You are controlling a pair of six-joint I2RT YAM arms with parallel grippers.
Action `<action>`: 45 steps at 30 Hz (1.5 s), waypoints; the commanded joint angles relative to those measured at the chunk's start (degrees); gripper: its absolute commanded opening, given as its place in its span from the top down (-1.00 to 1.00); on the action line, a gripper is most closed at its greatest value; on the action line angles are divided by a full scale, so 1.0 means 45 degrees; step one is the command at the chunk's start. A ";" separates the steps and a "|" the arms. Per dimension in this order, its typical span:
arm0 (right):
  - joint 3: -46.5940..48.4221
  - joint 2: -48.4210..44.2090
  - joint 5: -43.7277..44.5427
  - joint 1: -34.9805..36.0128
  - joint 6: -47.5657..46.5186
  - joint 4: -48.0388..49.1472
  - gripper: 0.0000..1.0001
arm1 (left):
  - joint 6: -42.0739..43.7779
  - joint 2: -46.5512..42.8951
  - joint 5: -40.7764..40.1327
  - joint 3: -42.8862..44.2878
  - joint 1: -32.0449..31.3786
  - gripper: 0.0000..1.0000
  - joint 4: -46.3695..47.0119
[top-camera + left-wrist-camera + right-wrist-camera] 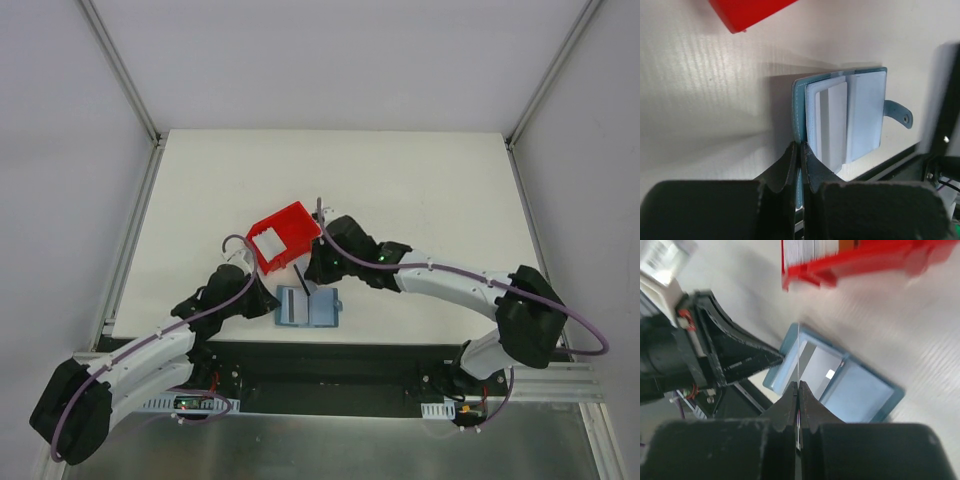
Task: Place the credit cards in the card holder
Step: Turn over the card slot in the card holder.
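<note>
Bright, diffuse overhead light, soft shadow falling beside the card holder (865,115), motion blur smearing the red bin (865,262).

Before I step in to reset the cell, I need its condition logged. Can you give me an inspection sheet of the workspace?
Surface: white table, nothing spilled.
Job's things: card holder lies open near the front edge, a pocketed card inside; spare credit cards sit in the red bin.
Clutter: red bin, behind the holder.
Grippers: left gripper shut on the holder's cover edge; right gripper shut on a held card, edge-on over the holder.
Cables: purple cable along each arm, no snag seen.
Surroundings: grey walls, metal frame posts.
</note>
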 commanded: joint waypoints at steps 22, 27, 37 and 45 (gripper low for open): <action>-0.1537 0.2227 0.1319 0.1561 0.4081 0.0386 0.99 | 0.0259 0.0373 0.0807 0.2671 -0.1002 1.00 -0.1246; -0.1830 0.1586 0.2254 0.1424 0.3925 -0.0257 1.00 | -0.0108 0.0532 -0.0008 0.2731 -0.1336 1.00 -0.1496; -0.2318 -0.1384 0.5207 0.0975 0.3123 -0.2505 0.99 | -0.1087 -0.0210 -0.1497 0.1091 -0.1335 1.00 -0.2416; -0.3315 -0.2070 0.3509 0.1033 0.3611 -0.0163 0.99 | -0.1419 0.0393 -0.2041 0.0543 -0.1316 1.00 -0.2397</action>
